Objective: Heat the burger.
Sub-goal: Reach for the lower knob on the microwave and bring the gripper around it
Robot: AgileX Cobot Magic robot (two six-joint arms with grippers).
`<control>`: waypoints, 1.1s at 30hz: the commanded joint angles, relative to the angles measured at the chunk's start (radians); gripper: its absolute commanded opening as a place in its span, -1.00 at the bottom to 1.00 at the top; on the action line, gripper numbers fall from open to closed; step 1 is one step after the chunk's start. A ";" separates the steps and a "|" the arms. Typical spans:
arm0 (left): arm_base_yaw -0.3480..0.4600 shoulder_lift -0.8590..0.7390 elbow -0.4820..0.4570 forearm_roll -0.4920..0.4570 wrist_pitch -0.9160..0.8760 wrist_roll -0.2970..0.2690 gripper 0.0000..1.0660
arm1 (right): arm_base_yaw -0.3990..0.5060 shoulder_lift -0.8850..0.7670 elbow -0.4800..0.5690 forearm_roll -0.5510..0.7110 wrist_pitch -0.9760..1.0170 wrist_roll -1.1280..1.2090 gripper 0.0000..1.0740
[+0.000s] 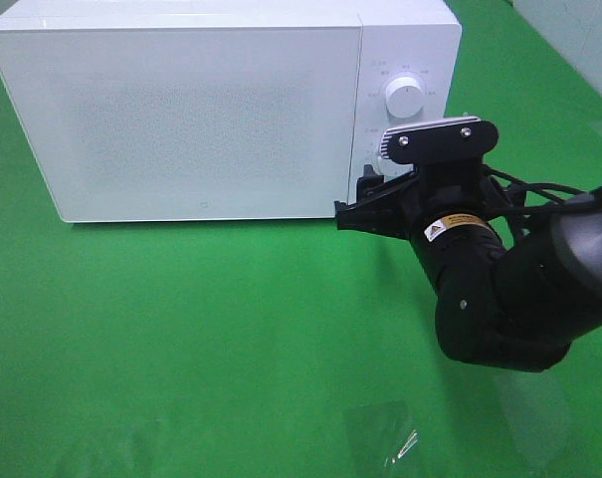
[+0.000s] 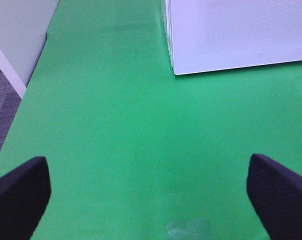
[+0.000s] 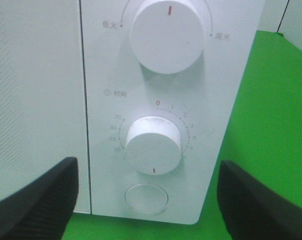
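Observation:
The burger is out of view. A white microwave (image 1: 181,110) stands on the green table with its door (image 3: 36,100) closed. My right gripper (image 3: 148,197) is open, right in front of the control panel, its fingers (image 3: 36,202) standing on either side of the timer knob (image 3: 154,144) without touching it. The timer's red mark points downward. Above it sits the power knob (image 3: 166,34), and below it a round button (image 3: 146,198). From above, the right gripper (image 1: 370,194) hides the lower knob. My left gripper (image 2: 150,200) hangs open and empty over bare green cloth.
A scrap of clear plastic (image 1: 385,438) lies on the cloth near the front edge. In the left wrist view the table's edge (image 2: 33,75) drops to grey floor, with the microwave's corner (image 2: 175,70) ahead. The right arm's black body (image 1: 519,289) fills the right side.

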 commanded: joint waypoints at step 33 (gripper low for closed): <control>0.001 -0.023 0.002 -0.004 -0.014 -0.003 0.88 | -0.073 0.156 -0.203 -0.044 -0.018 -0.005 0.24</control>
